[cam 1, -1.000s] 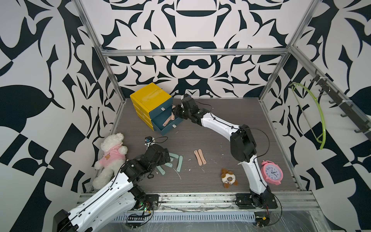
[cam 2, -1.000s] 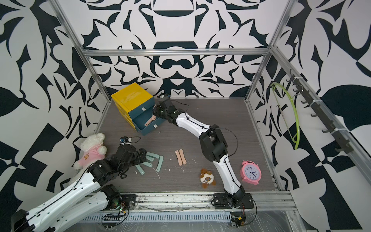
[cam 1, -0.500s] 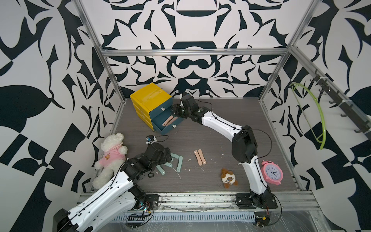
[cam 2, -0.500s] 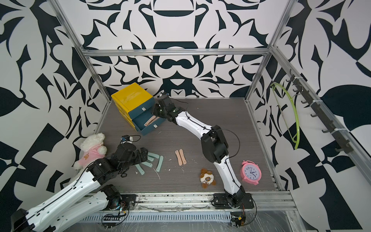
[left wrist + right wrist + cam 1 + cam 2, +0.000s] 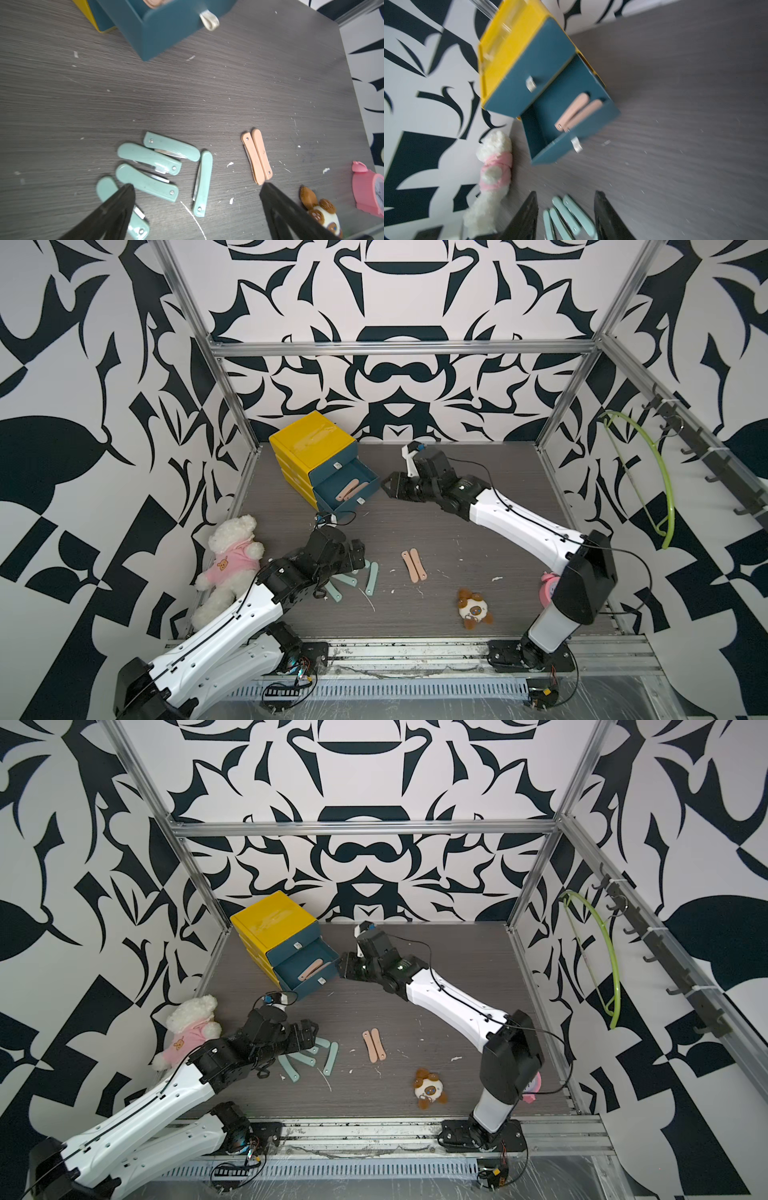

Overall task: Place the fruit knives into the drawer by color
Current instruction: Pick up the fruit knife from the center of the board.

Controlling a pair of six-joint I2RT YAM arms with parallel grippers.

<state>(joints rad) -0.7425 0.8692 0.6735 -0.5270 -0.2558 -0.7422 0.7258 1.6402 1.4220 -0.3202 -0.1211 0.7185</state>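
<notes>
**A:** So, which way do the mint-teal knives (image 5: 148, 158) lie from the left gripper (image 5: 196, 187)?

**B:** Nearly underneath, at the claw's 6 o'clock in a top view. Five are fanned out at the table's (image 5: 478, 531) 8 o'clock. Its jaws are spread wide, with nothing between them.

**A:** Which one suits a grab?

**B:** I'd judge the lone knife (image 5: 202, 182) on the fan's 3 o'clock edge. Its long axis runs roughly 12-to-6, so the jaws would close across it, 9-to-3. Its neighbours crowd together.

**A:** And the other arm?

**B:** Well apart. The right gripper (image 5: 388, 487) sits at the table's 11 o'clock, just beside the open drawer (image 5: 343, 509), its jaws parted and empty. Two peach-pink knives (image 5: 351, 490) lie inside. The peach pair (image 5: 413, 566) lies touching near the centre, at the left claw's 3 o'clock.

**A:** How do they look?

**B:** They're slim, round-ended bars. Each has a rivet dot at one end and a sliver of steel along the folded edge.
</notes>
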